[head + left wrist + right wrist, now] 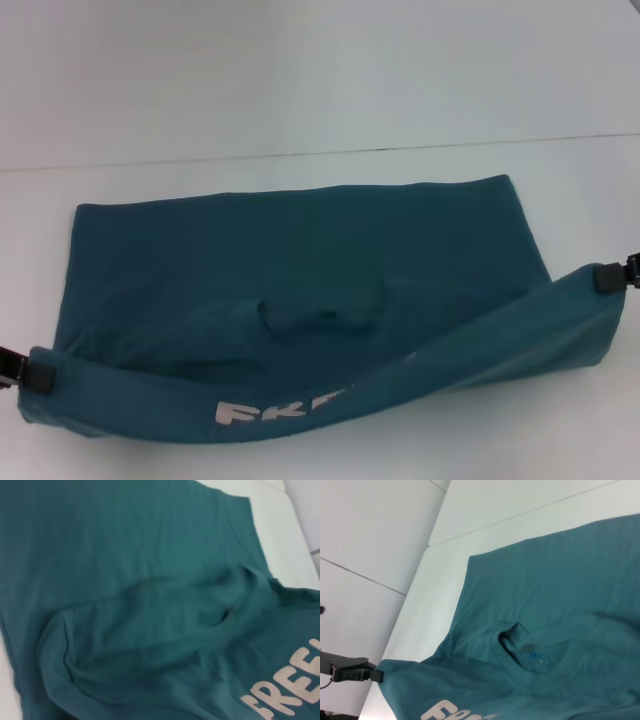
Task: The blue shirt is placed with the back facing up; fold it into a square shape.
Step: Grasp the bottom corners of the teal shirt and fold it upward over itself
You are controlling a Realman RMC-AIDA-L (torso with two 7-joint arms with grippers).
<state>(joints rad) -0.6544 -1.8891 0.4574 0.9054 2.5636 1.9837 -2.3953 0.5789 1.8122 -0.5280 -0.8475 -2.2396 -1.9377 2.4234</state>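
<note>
Your left gripper (38,376) and right gripper (607,279) each pinch a corner of the blue shirt (300,260), lifting its near edge off the table (300,80); uneven pulling could skew your fold.

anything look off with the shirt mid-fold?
Slightly. The blue shirt is lifted unevenly: the right gripper holds its corner higher and farther back than the left gripper, so the raised edge runs slanted. The collar area is bunched rather than flat. No damage shows.
</note>
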